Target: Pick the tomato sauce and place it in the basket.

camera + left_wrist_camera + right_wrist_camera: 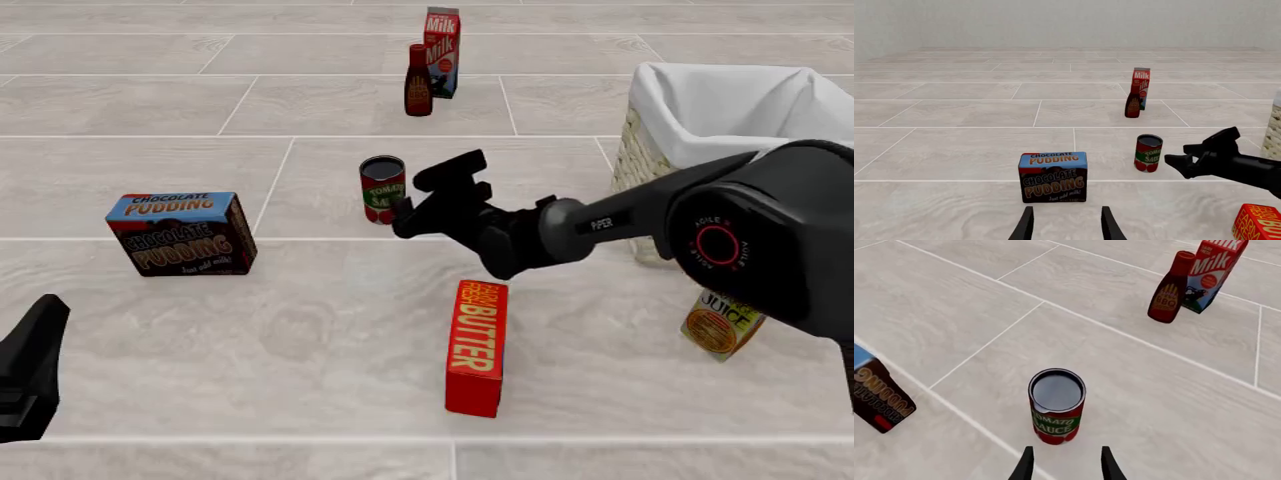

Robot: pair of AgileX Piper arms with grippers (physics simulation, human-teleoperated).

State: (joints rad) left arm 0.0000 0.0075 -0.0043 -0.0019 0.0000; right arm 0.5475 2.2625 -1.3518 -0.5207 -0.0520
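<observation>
Butter (477, 346) nearest. Right gripper (430, 200) spread wide, just beside the sauce (382, 188), ungrasped; lift and basket (641, 160) drop remain.

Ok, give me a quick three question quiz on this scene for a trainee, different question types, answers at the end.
1. True or false: the right gripper is already shut on the tomato sauce.
2. Multiple choice: what stands right beside the milk carton? A) the butter box B) the dark bottle with a red cap C) the juice
3. Fill in: the butter box lies between the chocolate pudding box and the ____.

Key
1. False: the jaws are open and just short of the can.
2. B, the bottle.
3. Juice, which sits near the basket.
</observation>
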